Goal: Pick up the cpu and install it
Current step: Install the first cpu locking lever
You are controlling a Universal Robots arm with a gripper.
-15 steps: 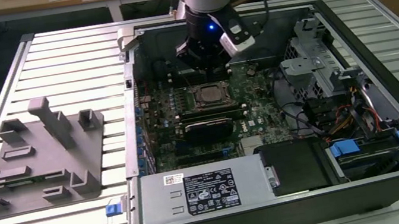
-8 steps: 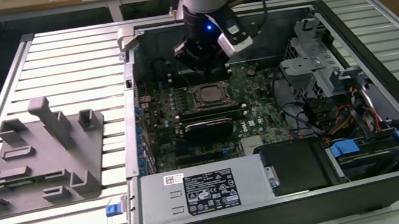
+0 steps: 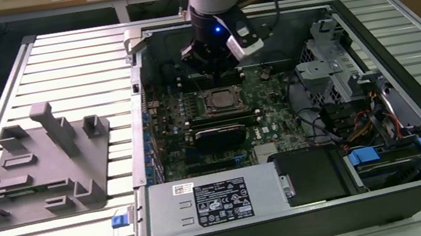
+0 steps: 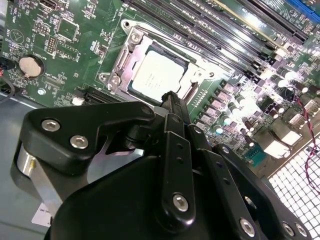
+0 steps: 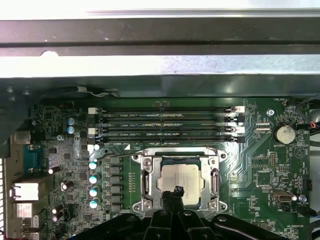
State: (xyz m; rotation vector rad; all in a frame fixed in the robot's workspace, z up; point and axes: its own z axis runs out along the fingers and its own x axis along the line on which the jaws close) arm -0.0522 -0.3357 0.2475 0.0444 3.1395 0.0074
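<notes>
The cpu is a small silvery square lying flat inside the metal-framed socket on the green motherboard. It also shows in the second wrist view as the cpu and in the exterior view as the cpu. My gripper hangs inside the open computer case, just above and behind the socket. Its black fingertips are pressed together over the chip's near edge, with nothing between them. In the second wrist view the gripper is apart from the chip.
Memory slots run along one side of the socket, with a coin battery nearby. A black block sits on the board in front of the socket. The case walls, drive cage and power supply close it in. A grey fixture stands on the table.
</notes>
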